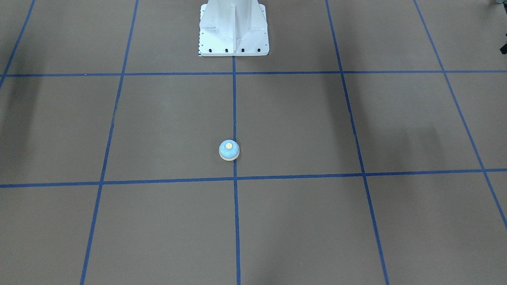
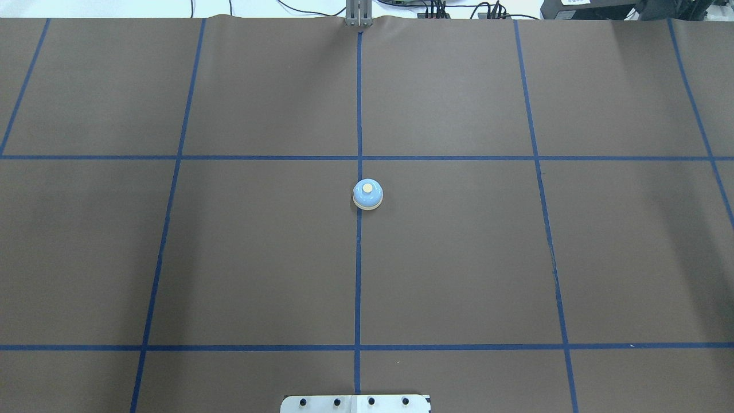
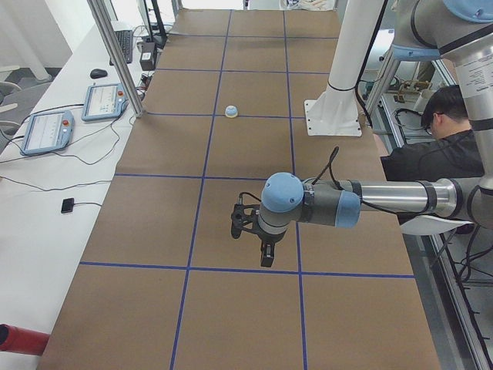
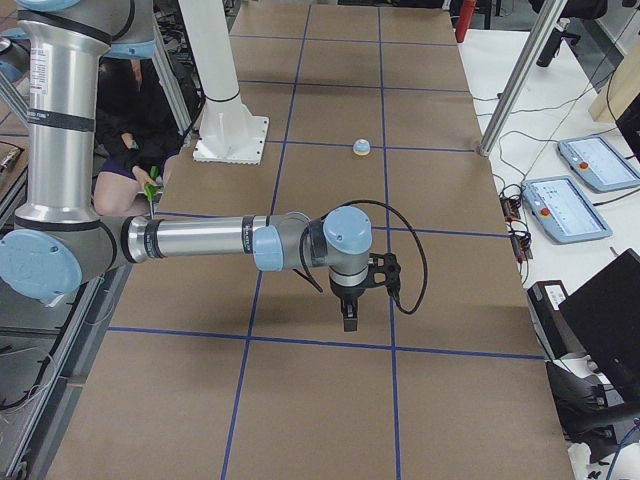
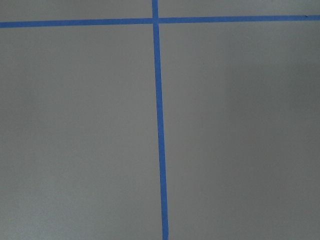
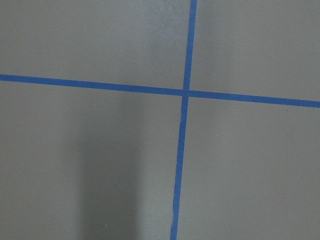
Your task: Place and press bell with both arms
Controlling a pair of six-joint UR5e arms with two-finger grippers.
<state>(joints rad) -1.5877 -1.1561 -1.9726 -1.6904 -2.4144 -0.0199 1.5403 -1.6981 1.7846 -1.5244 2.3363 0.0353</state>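
Note:
The light-blue bell (image 1: 229, 150) with its cream button stands upright on the brown table, on the centre blue tape line (image 2: 367, 194). It shows small in the exterior left view (image 3: 232, 111) and the exterior right view (image 4: 362, 148). Both arms hover far from it, over the table's two ends. The left gripper (image 3: 266, 258) points down above the paper, and so does the right gripper (image 4: 349, 320). I cannot tell whether either is open or shut. The wrist views show only paper and blue tape lines.
The white bolted pedestal (image 1: 233, 31) stands at the robot's side of the table, in line with the bell. A seated person (image 3: 443, 146) is beside it. Teach pendants (image 4: 565, 205) and metal posts (image 3: 115, 54) line the far side.

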